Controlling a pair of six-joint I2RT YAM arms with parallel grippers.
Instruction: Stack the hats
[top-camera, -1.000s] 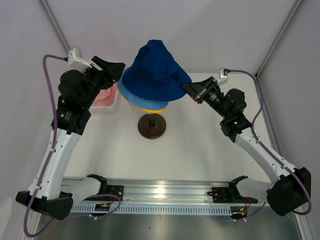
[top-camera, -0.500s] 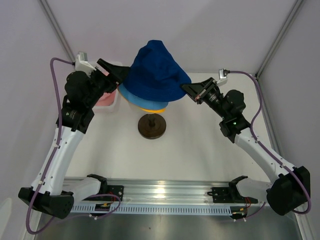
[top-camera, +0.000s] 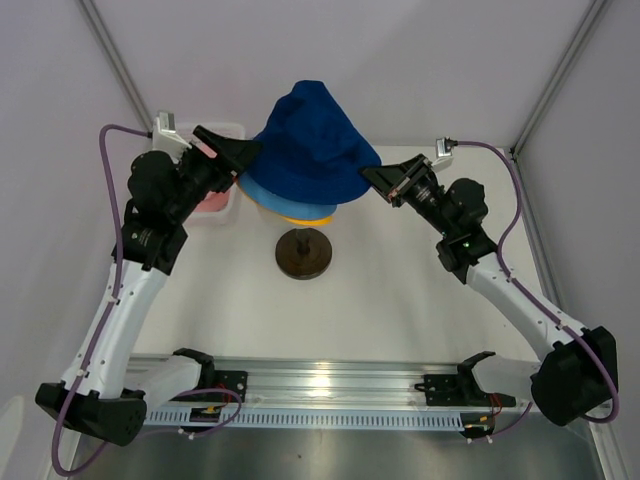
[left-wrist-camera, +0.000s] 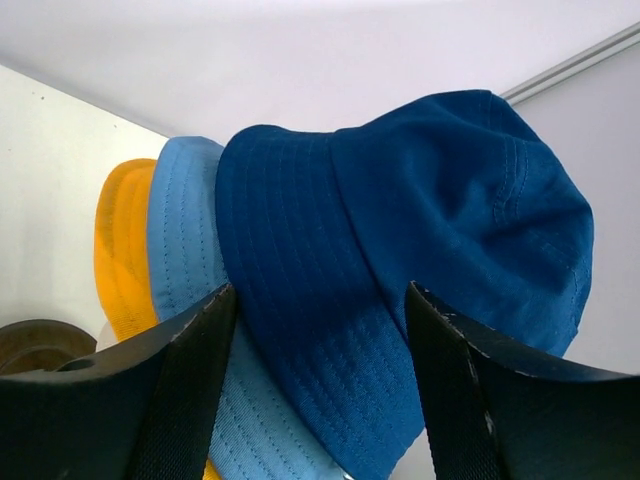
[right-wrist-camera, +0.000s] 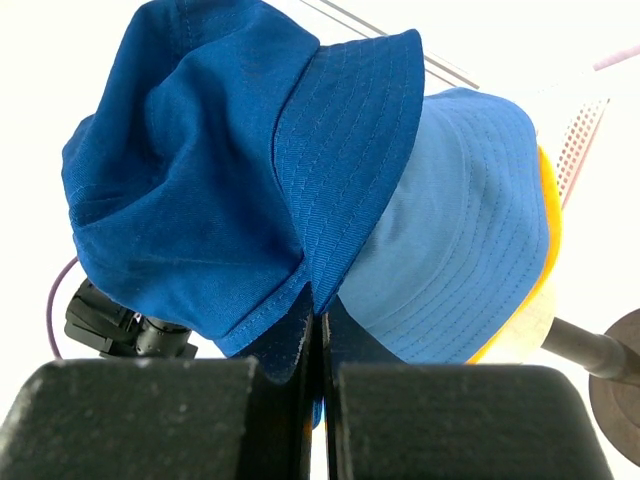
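Hats of soft stitched cloth sit stacked over a dark round base (top-camera: 305, 252) near the desk's (top-camera: 380, 290) far edge: yellow hat (top-camera: 305, 215) lowest, light blue hat (top-camera: 262, 192) next, dark navy hat (top-camera: 310, 140) slouched on top. The right tool (right-wrist-camera: 315, 330) is pinched together on the navy brim. The left tool (left-wrist-camera: 318, 330) stands apart at the opposite brim. The pink hat (top-camera: 212, 198) lies near the far-left corner.

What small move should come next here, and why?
Probably close the left tool on the navy hat brim, then tug it down. Its open jaws straddle that brim, the right tool is shut on the opposite edge, and the navy crown stands tall and loose above the light blue hat.
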